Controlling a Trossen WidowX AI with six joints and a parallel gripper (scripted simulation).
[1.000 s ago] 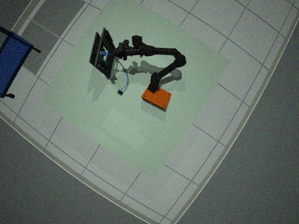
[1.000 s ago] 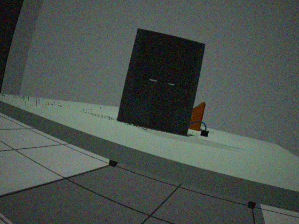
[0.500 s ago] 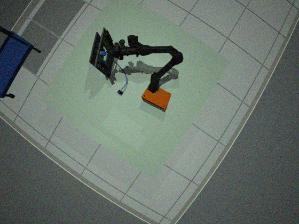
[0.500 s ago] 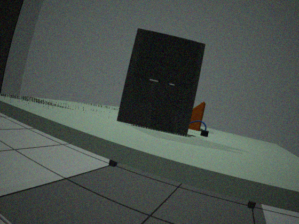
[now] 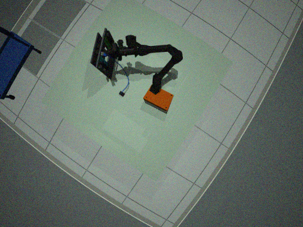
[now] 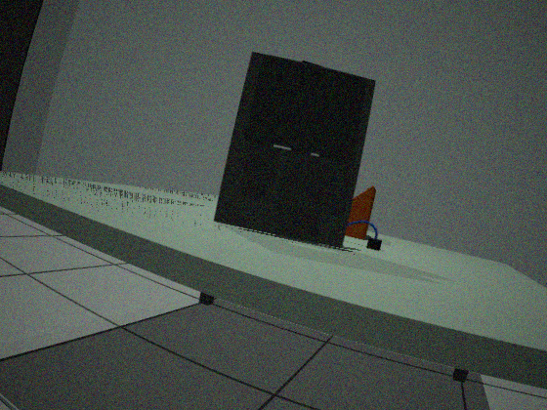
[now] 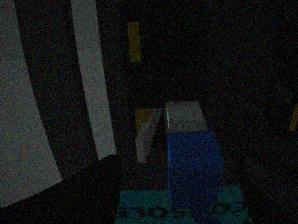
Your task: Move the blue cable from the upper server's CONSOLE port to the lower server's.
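Note:
The blue plug (image 7: 195, 167) (image 5: 104, 54) is close in the wrist view, with a clear end and a clear tab (image 7: 146, 140) to its left. It stands in front of a teal strip (image 7: 145, 206) with upside-down CONSOLE lettering. The port is dark, so how deep the plug sits is unclear. My gripper (image 7: 180, 163) (image 5: 111, 51) is open at the rack's front, its left finger left of the plug; the right finger is barely visible in the dark. The blue cable (image 5: 128, 77) (image 6: 362, 222) hangs from the plug. I cannot tell the two servers apart here.
The dark rack (image 5: 95, 51) (image 6: 293, 185) stands upright on the pale green table (image 5: 130, 162) and hides the arm in the exterior view. The cable ends at a small black block (image 5: 122, 93) (image 6: 374, 244). The arm's orange base (image 5: 160, 99) (image 6: 362, 215) is nearby. A blue cart (image 5: 12, 59) stands beyond.

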